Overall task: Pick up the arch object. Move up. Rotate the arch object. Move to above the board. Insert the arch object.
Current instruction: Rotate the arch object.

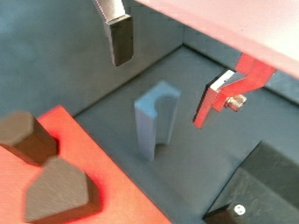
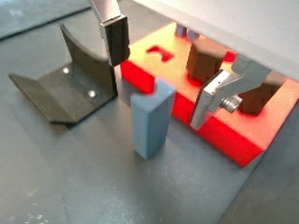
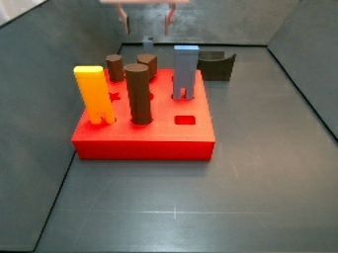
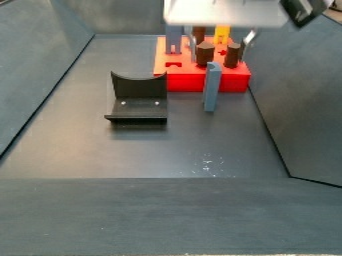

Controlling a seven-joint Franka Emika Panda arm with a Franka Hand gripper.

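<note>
The arch object (image 3: 185, 71), a tall blue-grey block, stands upright on the dark floor beside the red board (image 3: 145, 140), between the board and the fixture (image 3: 215, 65). It shows in both wrist views (image 1: 155, 121) (image 2: 152, 122) and in a side view (image 4: 213, 88). My gripper (image 1: 163, 87) (image 2: 159, 87) hangs above the arch object, open and empty, with one finger on each side of it and clear of it. In a side view the gripper (image 3: 148, 20) is at the top, well above the arch. The board (image 2: 239, 140) (image 1: 111, 179) (image 4: 187, 80) holds several pegs.
On the board stand a yellow two-legged block (image 3: 90, 94) and brown pegs (image 3: 138, 94) (image 1: 24, 136). The fixture (image 4: 136, 98) (image 2: 70, 83) (image 1: 260, 188) stands on the floor close to the arch. Grey walls enclose the floor.
</note>
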